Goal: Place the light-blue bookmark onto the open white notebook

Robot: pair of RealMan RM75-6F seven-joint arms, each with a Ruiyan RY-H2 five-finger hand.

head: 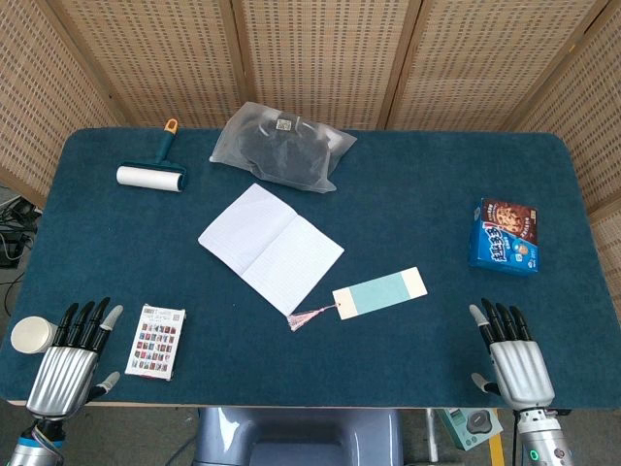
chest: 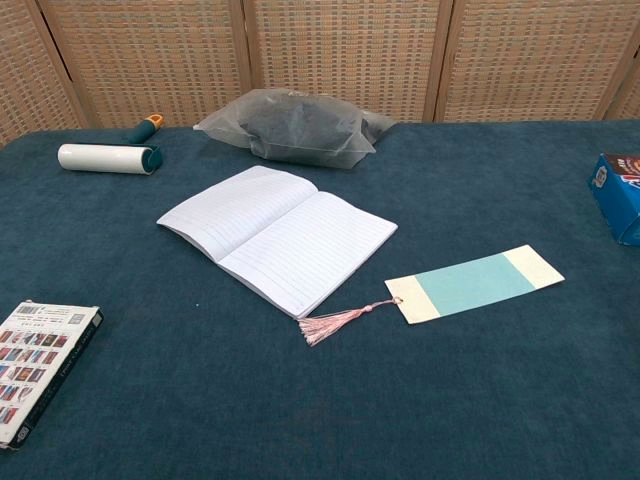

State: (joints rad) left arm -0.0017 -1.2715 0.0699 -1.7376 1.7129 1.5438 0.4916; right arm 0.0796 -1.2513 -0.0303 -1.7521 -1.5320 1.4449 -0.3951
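The light-blue bookmark (head: 380, 291) (chest: 473, 284), cream at both ends with a pink tassel (head: 309, 316) (chest: 336, 322), lies flat on the blue table just right of the open white notebook (head: 271, 247) (chest: 277, 236). Its tassel touches the notebook's near corner. My left hand (head: 70, 358) hovers open at the table's front left edge, fingers spread, holding nothing. My right hand (head: 513, 359) hovers open at the front right edge, well to the right of the bookmark. Neither hand appears in the chest view.
A lint roller (head: 152, 172) (chest: 108, 156) and a grey plastic bag (head: 281, 148) (chest: 295, 124) lie at the back. A blue cookie box (head: 506, 236) (chest: 620, 196) sits at the right. A card box (head: 156, 342) (chest: 38, 362) lies near my left hand.
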